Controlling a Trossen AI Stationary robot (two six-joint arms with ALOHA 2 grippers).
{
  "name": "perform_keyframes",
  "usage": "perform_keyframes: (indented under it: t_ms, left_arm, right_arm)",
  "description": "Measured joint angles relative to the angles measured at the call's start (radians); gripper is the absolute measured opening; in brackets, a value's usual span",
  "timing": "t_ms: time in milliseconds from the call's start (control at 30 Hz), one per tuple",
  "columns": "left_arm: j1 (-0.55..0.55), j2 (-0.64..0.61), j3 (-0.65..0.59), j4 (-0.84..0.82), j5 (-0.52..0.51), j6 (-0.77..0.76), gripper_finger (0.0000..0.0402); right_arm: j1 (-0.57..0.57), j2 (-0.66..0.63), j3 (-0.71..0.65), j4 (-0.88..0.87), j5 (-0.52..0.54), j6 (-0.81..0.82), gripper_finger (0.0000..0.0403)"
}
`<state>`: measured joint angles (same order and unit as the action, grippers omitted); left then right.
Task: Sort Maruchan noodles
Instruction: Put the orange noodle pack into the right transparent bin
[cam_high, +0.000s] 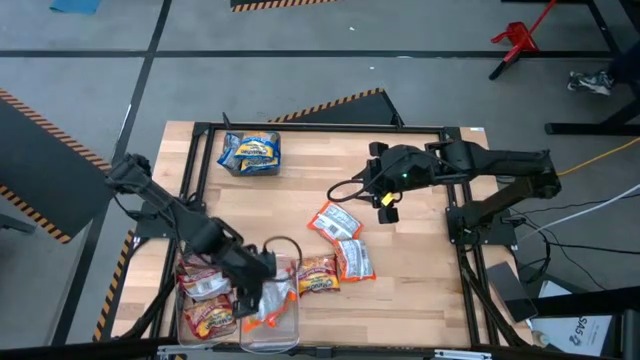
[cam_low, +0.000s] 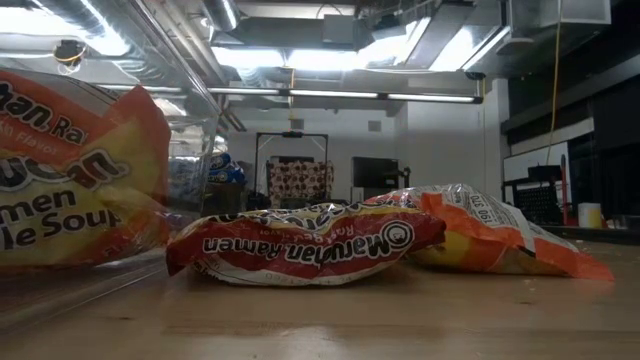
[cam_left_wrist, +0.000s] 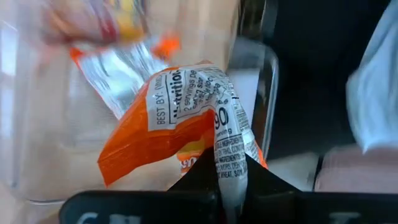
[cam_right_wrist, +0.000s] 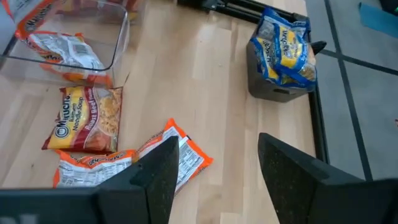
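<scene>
three loose crinkly ramen packets | left gripper clamps orange-and-white crinkly packet over clear plastic bin | right gripper spread, empty | risk: corner pinch slips, packet misses bin

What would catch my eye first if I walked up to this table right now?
Probably the left pincer, shut on an orange-and-white noodle packet over the clear bin at the table's near left. Next, the loose packets lying mid-table, with the right pincer open above the wood beside them. Blue packets sit piled in a bin at the far side.
</scene>
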<state>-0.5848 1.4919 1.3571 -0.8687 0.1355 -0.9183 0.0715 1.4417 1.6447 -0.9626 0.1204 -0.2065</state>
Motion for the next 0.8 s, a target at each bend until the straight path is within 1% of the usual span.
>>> perform_keyframes:
  t_ms: [100, 200, 333, 433, 600, 733, 800]
  left_arm:
    - [0.007, 0.051, 0.0, -0.015, 0.086, 0.086, 0.0]
    - [0.022, 0.09, 0.0, -0.015, 0.119, 0.204, 0.0001]
    - [0.058, 0.118, 0.0, -0.017, 0.118, 0.374, 0.0008]
    - [0.082, 0.121, 0.0, -0.018, 0.116, 0.472, 0.001]
    - [0.113, 0.12, 0.0, -0.023, 0.118, 0.546, 0.0012]
    - [0.106, 0.126, 0.0, -0.023, 0.11, 0.667, 0.0016]
    - [0.103, 0.127, 0.0, -0.036, 0.094, 0.681, 0.0024]
  right_arm:
    - [0.0, 0.01, -0.002, -0.006, 0.0, 0.0, 0.0202]
    - [0.0, 0.011, -0.002, -0.008, 0.0, 0.001, 0.0202]
    - [0.0, 0.012, -0.002, -0.01, 0.0, 0.001, 0.0202]
    - [0.0, 0.012, -0.002, -0.02, 0.0, 0.001, 0.0202]
    - [0.0, 0.012, -0.002, -0.06, 0.0, 0.002, 0.0202]
    - [0.0, 0.012, -0.012, -0.069, 0.0, 0.02, 0.0202]
    - [0.0, 0.013, -0.02, -0.072, 0.0, 0.02, 0.0202]
